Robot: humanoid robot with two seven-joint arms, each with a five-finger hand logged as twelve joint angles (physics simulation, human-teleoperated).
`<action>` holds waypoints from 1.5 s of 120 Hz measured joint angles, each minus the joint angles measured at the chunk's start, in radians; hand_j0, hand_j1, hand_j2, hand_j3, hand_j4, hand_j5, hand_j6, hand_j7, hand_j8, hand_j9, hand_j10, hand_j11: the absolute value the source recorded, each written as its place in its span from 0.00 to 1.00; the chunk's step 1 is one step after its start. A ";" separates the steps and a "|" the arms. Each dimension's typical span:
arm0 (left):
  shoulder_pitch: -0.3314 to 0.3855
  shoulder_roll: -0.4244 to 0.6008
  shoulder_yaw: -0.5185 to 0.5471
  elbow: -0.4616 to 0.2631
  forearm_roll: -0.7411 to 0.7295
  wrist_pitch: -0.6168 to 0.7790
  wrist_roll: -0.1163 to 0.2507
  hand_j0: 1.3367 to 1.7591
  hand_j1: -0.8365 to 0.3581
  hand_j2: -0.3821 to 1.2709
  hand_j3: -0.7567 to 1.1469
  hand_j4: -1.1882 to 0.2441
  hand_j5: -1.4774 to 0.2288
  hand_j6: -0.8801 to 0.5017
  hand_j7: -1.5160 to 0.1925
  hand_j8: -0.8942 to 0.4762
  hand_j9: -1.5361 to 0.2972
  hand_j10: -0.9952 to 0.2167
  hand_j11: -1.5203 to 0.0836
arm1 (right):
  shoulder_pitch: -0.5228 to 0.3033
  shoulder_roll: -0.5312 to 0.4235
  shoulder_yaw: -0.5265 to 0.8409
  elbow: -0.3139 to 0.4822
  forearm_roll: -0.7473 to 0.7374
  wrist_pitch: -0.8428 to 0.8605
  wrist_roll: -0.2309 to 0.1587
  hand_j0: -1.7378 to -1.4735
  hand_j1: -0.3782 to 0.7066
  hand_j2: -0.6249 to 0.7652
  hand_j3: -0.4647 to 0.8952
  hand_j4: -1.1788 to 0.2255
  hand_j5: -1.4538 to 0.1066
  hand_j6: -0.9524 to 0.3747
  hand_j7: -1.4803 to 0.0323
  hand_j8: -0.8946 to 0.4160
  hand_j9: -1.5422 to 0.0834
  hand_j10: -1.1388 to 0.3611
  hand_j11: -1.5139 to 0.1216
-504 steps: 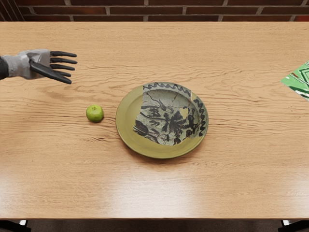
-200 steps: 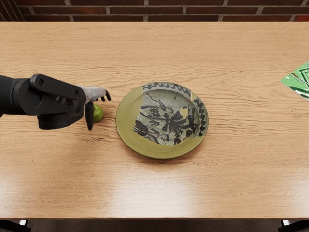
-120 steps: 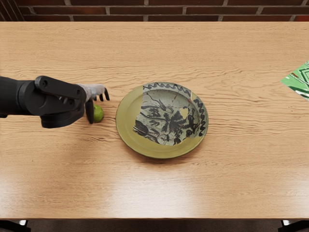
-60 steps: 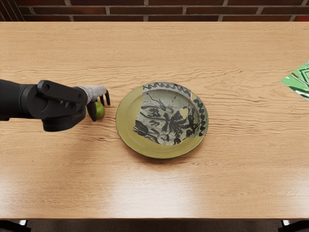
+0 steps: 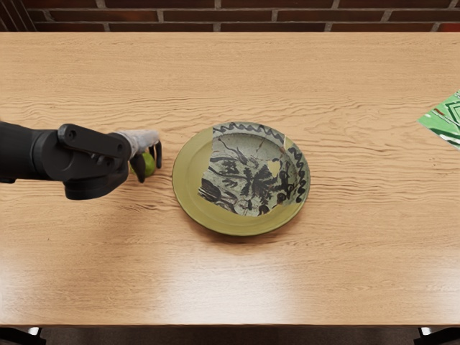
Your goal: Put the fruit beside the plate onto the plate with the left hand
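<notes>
Green fruit point(image 5: 149, 164) is the thing to move, and it shows only as a small patch between dark fingers, just left of the plate point(image 5: 185, 188) and not on it.

Nearest the camera, the front stretch of the wooden surface point(image 5: 230, 280) carries nothing that matters here. Further in, the black left arm comes in from the left edge and ends in the left hand point(image 5: 142, 149), whose thumb curls in on the near side of the green fruit and whose fingers point(image 5: 156, 152) hook down over its far side. I take this for a closed grasp on the fruit. Whether it is lifted off the wood or resting on it, I cannot tell.

To the right lies the olive plate with its dark painted pattern, nothing on it. Well beyond, a green patterned sheet point(image 5: 444, 118) pokes in at the right edge, and a brick wall point(image 5: 230, 14) runs behind the surface.

By my reading the reach and grip look done. What is left is the lift, the short carry rightward over the rim, and the release on the plate.
</notes>
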 joint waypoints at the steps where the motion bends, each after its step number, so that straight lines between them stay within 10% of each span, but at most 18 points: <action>1: 0.000 0.000 0.000 0.000 0.000 0.000 0.000 0.74 0.37 0.47 0.40 0.27 0.34 0.33 0.32 0.37 0.30 0.36 0.31 | 0.000 0.000 0.000 0.000 0.000 0.000 0.000 0.30 0.06 0.45 0.34 0.82 0.91 0.70 0.96 0.66 0.93 0.74 0.91; 21: 0.000 0.000 -0.001 0.001 0.003 -0.012 -0.001 0.70 0.23 0.70 0.40 0.24 0.26 0.42 0.25 0.48 0.23 0.48 0.22 | 0.000 0.000 0.000 0.000 0.000 0.000 0.000 0.30 0.06 0.45 0.34 0.82 0.91 0.70 0.96 0.66 0.93 0.74 0.91; 54: -0.027 0.015 0.000 -0.006 -0.010 -0.031 0.001 0.73 0.54 0.42 0.40 0.24 0.20 0.27 0.22 0.36 0.21 0.33 0.22 | 0.000 0.000 0.000 0.000 0.000 0.000 0.000 0.30 0.06 0.45 0.34 0.82 0.91 0.70 0.96 0.66 0.93 0.74 0.91; 75: -0.075 0.051 -0.002 -0.009 -0.015 -0.070 0.001 0.74 0.55 0.41 0.40 0.25 0.16 0.27 0.21 0.35 0.21 0.31 0.22 | 0.000 0.000 0.000 0.000 0.000 0.000 0.000 0.30 0.06 0.45 0.34 0.82 0.91 0.70 0.96 0.66 0.93 0.74 0.91; 136: -0.196 0.173 -0.124 -0.016 -0.024 -0.350 -0.009 0.75 0.36 0.74 0.40 0.25 0.15 0.30 0.20 0.34 0.20 0.31 0.22 | 0.000 0.000 0.000 0.000 0.000 0.000 0.000 0.30 0.06 0.45 0.34 0.82 0.91 0.70 0.96 0.66 0.93 0.74 0.91; 180: -0.233 0.163 -0.221 -0.020 -0.060 -0.456 -0.011 0.75 0.37 0.73 0.40 0.25 0.15 0.30 0.20 0.34 0.20 0.29 0.21 | 0.000 0.000 0.000 0.000 0.000 0.000 0.000 0.30 0.06 0.45 0.34 0.82 0.91 0.70 0.96 0.66 0.93 0.74 0.90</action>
